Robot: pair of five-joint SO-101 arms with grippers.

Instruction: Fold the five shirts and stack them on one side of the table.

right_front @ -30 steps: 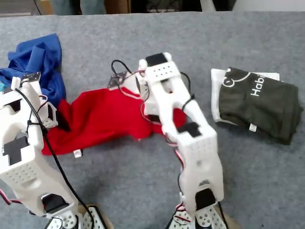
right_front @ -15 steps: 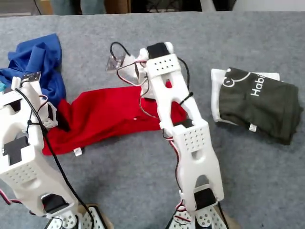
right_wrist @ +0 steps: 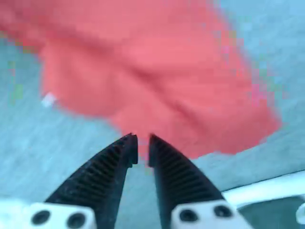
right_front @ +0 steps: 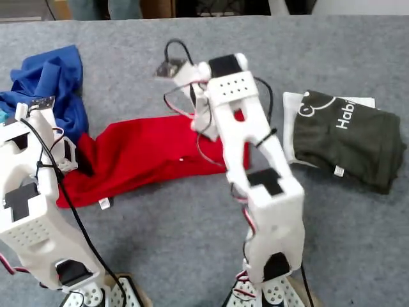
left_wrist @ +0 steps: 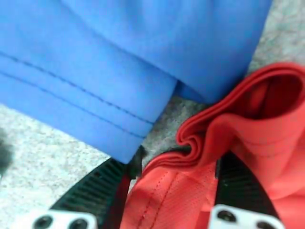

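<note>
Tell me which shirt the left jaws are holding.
None yet: the red shirt lies loose between the open left jaws. The blue shirt lies beside it, ungripped; the dark folded shirt lies well apart from both.

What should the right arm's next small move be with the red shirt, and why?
Probably open the right pincer and lower it onto the free end of the red shirt. It hangs above that end, shut on nothing, while the left pincer stands open around the opposite end beside the blue shirt; a hold on both ends seems needed to spread it flat.
</note>
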